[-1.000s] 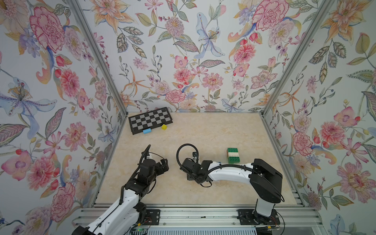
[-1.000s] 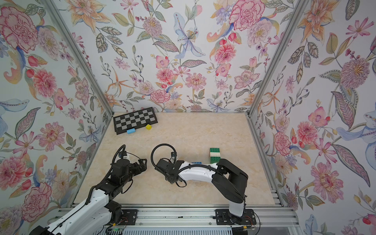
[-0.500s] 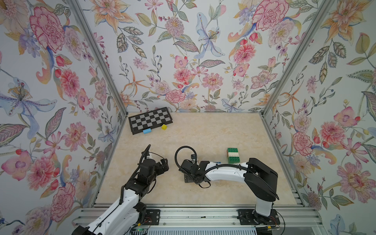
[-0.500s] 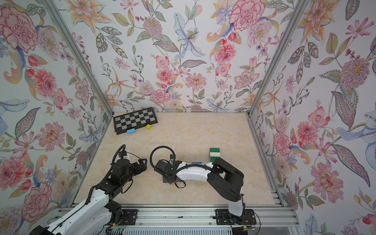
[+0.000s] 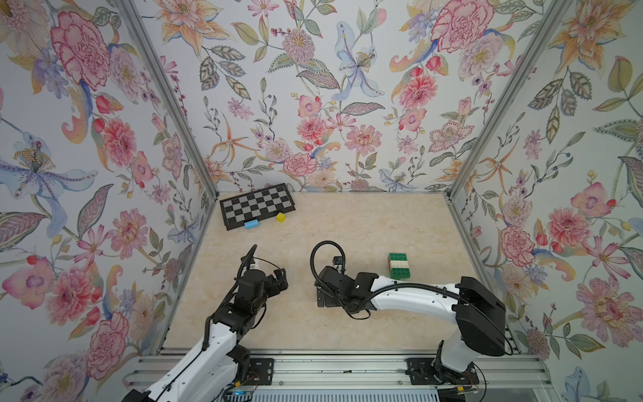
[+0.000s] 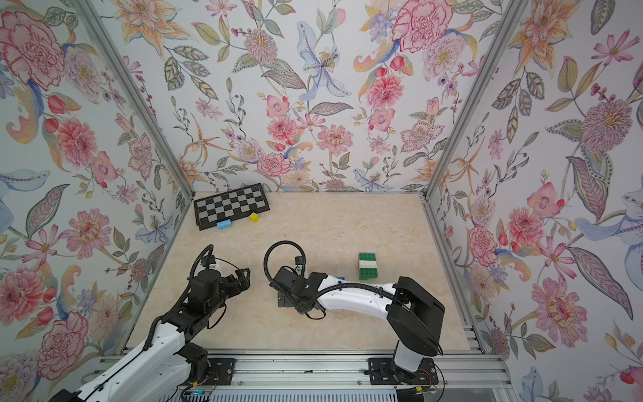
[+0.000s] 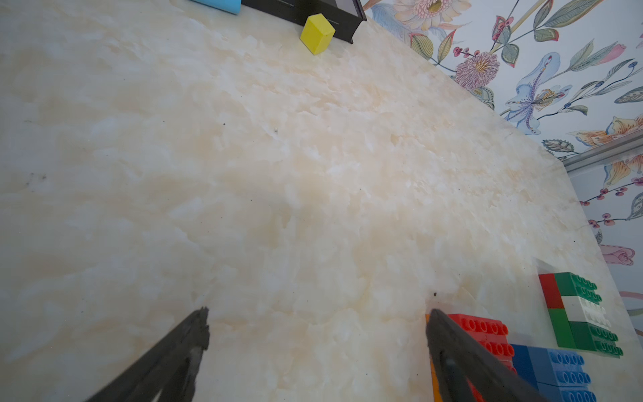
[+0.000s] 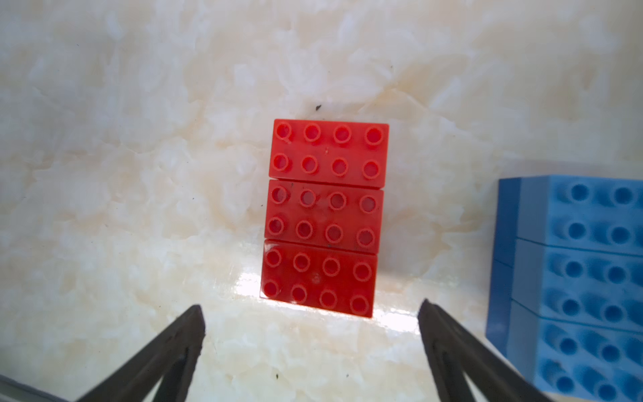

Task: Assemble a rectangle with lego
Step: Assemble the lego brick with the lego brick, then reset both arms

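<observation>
Three red bricks (image 8: 322, 217) lie edge to edge on the marble surface (image 8: 139, 174), just ahead of the right fingers (image 8: 188, 330), which are spread wide and empty. A blue stack (image 8: 574, 278) sits beside them. The left fingers (image 7: 193, 334) are likewise spread and empty. The green-and-white block (image 5: 398, 266) stands apart.

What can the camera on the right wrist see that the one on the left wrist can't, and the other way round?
Only the right wrist view: all three red bricks seen whole from above, studs up, long sides together, just ahead of the open right gripper. Only the left wrist view: the yellow cube, an edge of the checkerboard, the green and white stack, the flowered wall and the open left gripper. Both: the red bricks, the blue bricks beside them, and the marble table.
</observation>
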`<move>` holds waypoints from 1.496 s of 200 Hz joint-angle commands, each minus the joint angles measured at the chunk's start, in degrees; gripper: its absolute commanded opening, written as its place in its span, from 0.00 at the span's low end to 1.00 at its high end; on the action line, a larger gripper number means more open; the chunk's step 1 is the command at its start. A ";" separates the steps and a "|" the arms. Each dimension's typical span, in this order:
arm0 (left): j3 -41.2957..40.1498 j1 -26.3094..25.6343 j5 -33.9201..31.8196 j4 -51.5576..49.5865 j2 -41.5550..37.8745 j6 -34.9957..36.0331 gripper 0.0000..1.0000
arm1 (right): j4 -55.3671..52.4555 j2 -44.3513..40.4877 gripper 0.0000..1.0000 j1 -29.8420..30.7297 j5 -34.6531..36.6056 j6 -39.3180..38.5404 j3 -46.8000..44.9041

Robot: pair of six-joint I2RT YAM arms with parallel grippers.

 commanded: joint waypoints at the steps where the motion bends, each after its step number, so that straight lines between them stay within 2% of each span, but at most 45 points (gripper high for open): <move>1: 3.08 0.51 -5.54 -0.50 -0.23 2.64 0.99 | -1.53 -6.03 1.00 -2.75 3.62 -2.00 -3.36; 42: 4.24 0.65 -12.04 6.62 1.33 5.31 0.99 | -2.33 -19.62 1.00 -13.30 5.81 -7.64 -10.93; 93: 4.42 0.65 -20.24 18.86 4.53 12.31 0.99 | -2.35 -34.87 1.00 -33.73 6.59 -19.09 -16.95; 136: 3.38 0.66 -29.00 29.04 7.26 23.99 0.99 | -0.77 -39.41 1.00 -48.73 6.53 -29.36 -19.46; 174: 0.02 1.12 -31.72 40.10 8.98 36.07 0.99 | 6.94 -40.29 1.00 -56.98 4.68 -37.47 -23.37; 193: -0.53 3.00 -30.98 42.05 10.16 38.70 0.99 | 11.07 -39.99 1.00 -60.80 2.30 -39.30 -25.50; 214: -0.16 6.77 -28.13 41.08 11.99 38.10 0.99 | 15.78 -39.29 1.00 -65.54 -2.79 -40.43 -27.91; 229: -0.32 9.65 -25.46 41.27 13.34 37.17 0.99 | 18.89 -39.20 1.00 -67.53 -3.30 -39.95 -29.59; 274: -0.20 16.96 -16.95 42.92 19.17 35.18 0.99 | 35.37 -41.56 1.00 -68.62 -0.62 -40.72 -38.43; 299: 0.85 18.62 -14.59 43.80 21.74 36.69 0.99 | 46.39 -41.87 1.00 -68.56 -4.47 -44.17 -43.80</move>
